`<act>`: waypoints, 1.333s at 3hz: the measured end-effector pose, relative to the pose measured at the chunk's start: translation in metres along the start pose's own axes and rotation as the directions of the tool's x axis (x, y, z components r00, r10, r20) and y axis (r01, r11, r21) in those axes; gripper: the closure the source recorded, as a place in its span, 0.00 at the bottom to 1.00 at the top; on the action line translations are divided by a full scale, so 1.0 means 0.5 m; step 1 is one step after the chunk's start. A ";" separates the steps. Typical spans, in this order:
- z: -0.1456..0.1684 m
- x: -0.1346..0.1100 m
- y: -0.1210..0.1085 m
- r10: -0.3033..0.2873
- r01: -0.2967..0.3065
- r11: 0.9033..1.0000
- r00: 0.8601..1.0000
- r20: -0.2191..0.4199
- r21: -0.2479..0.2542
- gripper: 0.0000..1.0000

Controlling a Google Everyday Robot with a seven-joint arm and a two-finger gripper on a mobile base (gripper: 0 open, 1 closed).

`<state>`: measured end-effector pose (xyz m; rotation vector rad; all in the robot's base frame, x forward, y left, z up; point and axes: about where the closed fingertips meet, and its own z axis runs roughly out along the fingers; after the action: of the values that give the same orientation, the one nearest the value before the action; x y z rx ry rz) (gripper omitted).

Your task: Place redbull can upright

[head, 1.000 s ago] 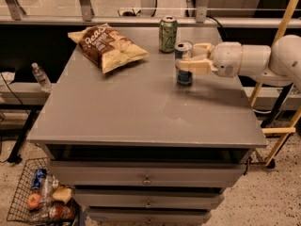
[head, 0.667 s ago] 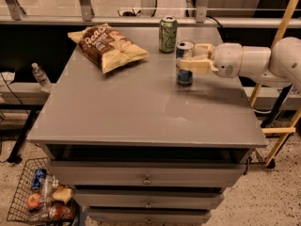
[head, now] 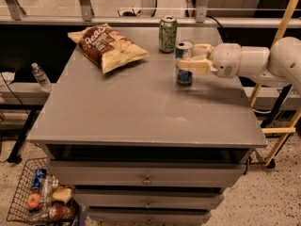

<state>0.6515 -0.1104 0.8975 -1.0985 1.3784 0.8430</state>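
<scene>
The redbull can (head: 184, 74) stands upright on the grey table (head: 141, 112), right of middle near the back. It is slim, blue and silver, with a silver top. My gripper (head: 189, 59) reaches in from the right on a white arm. Its tan fingers (head: 194, 68) sit on either side of the can's upper half and cover its middle band.
A wider green can (head: 168, 34) stands just behind the redbull can. A chip bag (head: 107, 46) lies at the back left. A wire basket (head: 40, 197) with items sits on the floor at lower left. A water bottle (head: 41, 76) stands left of the table.
</scene>
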 end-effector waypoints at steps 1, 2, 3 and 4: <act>0.000 0.000 0.000 0.000 0.000 1.000 1.000 0.000 0.000 0.35; 0.006 -0.001 0.002 0.000 0.000 1.000 1.000 0.001 -0.006 0.12; 0.007 -0.003 0.003 -0.010 0.010 1.000 1.000 -0.008 -0.001 0.00; -0.044 -0.026 0.005 -0.050 0.052 0.997 0.998 -0.039 0.059 0.00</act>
<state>0.6414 -0.1284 0.9126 -1.1041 1.3922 0.7429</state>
